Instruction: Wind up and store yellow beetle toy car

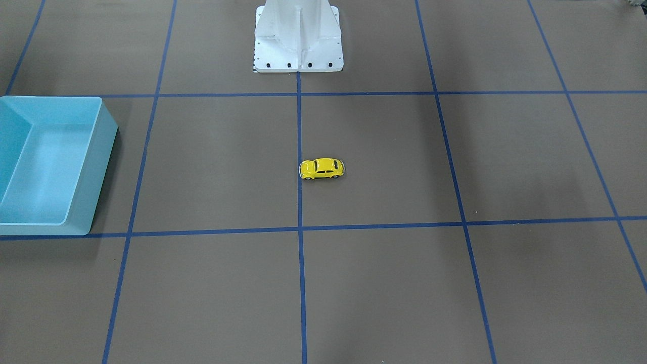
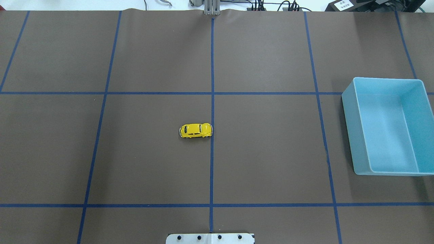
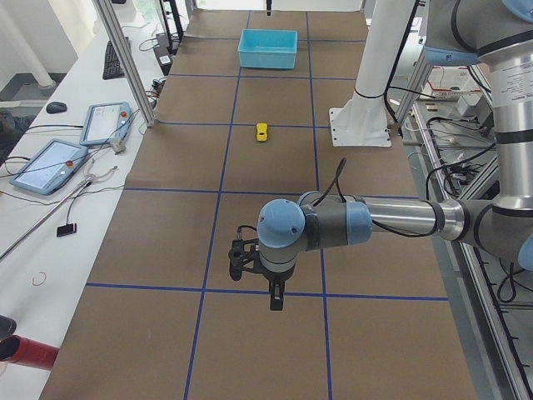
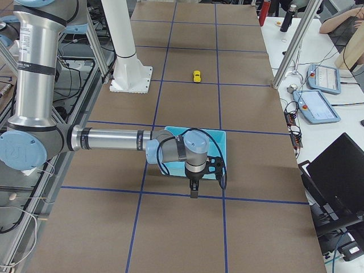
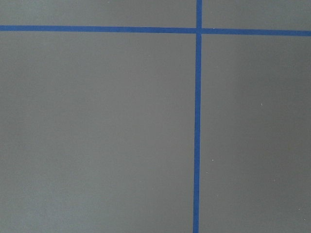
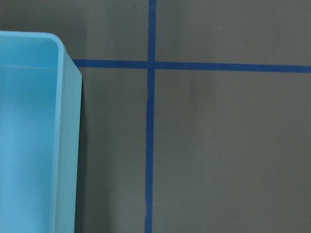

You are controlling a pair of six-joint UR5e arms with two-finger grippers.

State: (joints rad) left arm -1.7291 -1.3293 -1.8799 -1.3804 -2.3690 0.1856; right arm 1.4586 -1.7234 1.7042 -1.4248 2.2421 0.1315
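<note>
The table (image 2: 152,162) is big and brown, with blue tape lines that make squares. My left arm (image 3: 333,223) reaches out low over the left end of it. My right arm (image 4: 114,139) reaches out low over the right end.

The light blue bin (image 2: 356,135) sits on the right side of the table, and nothing is in it. My right arm hangs by its outer side.

My left gripper (image 3: 276,300) points down at bare table. My right gripper (image 4: 194,190) points down just beside the bin. I see them only from the side cameras, so I cannot tell how wide their fingers are. I think neither one holds anything, since the car is far from both.

The yellow beetle toy car (image 2: 196,130) is the smallest thing here. It stands on its wheels near the middle of the table. It sits just left of the middle blue line, with one end touching that line. Its long side runs left to right.

My job now is to go and get it. I think I should come straight down over its roof. One finger should go on its near side and one on its far side. The car is shiny and round, so I should pinch it low and gently. Then I can keep its wheels on the table to wind it up.
</note>
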